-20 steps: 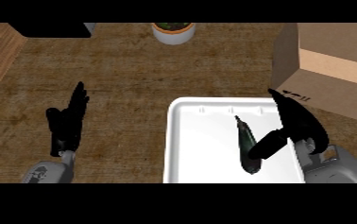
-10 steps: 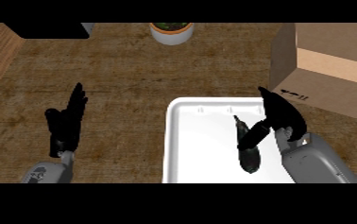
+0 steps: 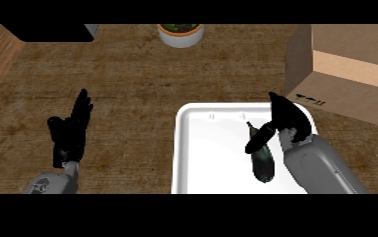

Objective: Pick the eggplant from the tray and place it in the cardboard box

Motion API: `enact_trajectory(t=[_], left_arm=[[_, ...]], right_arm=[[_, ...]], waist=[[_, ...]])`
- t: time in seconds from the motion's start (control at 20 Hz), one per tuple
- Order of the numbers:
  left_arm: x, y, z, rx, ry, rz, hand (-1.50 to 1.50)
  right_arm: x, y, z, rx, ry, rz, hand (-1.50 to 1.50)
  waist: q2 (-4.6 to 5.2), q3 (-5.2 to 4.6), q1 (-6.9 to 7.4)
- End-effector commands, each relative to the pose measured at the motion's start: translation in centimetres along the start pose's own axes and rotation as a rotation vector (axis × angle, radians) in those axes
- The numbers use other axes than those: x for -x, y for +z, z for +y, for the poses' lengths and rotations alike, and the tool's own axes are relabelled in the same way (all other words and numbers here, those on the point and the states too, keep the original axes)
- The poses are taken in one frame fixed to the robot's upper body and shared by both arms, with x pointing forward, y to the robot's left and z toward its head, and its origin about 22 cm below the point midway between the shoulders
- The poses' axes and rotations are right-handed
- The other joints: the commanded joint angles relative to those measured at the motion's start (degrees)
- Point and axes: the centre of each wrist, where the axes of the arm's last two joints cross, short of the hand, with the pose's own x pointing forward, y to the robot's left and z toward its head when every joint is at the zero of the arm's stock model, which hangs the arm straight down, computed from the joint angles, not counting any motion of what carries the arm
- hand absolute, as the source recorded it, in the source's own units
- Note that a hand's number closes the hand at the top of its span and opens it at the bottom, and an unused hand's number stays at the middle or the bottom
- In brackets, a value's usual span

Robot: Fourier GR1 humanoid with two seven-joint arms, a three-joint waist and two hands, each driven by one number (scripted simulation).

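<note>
The eggplant (image 3: 260, 156) lies in the right half of the white tray (image 3: 193, 151). Its long axis runs from 12 to 6 o'clock, with the narrow stem end toward 12. It rests on the tray floor and is not lifted.

The right hand (image 3: 289, 117) sits just beside the eggplant's upper end, at 1 o'clock from its middle. The fingers are straight and pressed together, pointing to 11 o'clock, and the thumb angles down toward the stem end. Whether the thumb touches the skin cannot be told. The hand encloses nothing.

Step in hand: approach and grasp. Recommended procedure, as a judgement:

1. Move the hand toward 7 o'clock until the palm is over the thick middle of the body, not the thin stem end.
2. Set the grasp across the long axis, with the fingers on the 3 o'clock side and the thumb on the 9 o'clock side.
3. Close only when both sides are bracketed, since the smooth, rounded skin is likely to roll or slip.
4. Raise the eggplant above the tray rim and the wall of the cardboard box (image 3: 341, 66), at 1 o'clock, before moving sideways.

The left hand (image 3: 69, 133) rests at 9 o'clock, well apart from the tray, open with its fingers up over the counter (image 3: 133, 81). The potted plant (image 3: 181, 33), at 11 o'clock, is outside the transfer path.
</note>
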Motion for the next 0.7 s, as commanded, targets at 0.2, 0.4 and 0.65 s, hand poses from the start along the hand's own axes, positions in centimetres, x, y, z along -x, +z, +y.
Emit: enact_trajectory(t=[0.2, 0.4, 0.65], left_arm=[[-1.4, -0.5, -0.4, -0.01, -0.005, 0.004, 0.0], [-0.5, 0.5, 0.6, -0.003, -0.015, 0.016, 0.0], [-0.8, -0.3, 0.6, -0.019, -0.002, 0.004, 0.0]], right_arm=[[-1.4, -0.3, 0.8, -0.015, 0.108, 0.245, -1.5], [-2.3, -1.0, 1.7, -0.039, 0.119, 0.272, -1.5], [-0.5, -1.1, 2.2, -0.042, 0.109, 0.27, -1.5]], waist=[[0.06, 0.1, -0.11], [0.05, 0.1, 0.55], [0.05, 0.14, -0.37]])
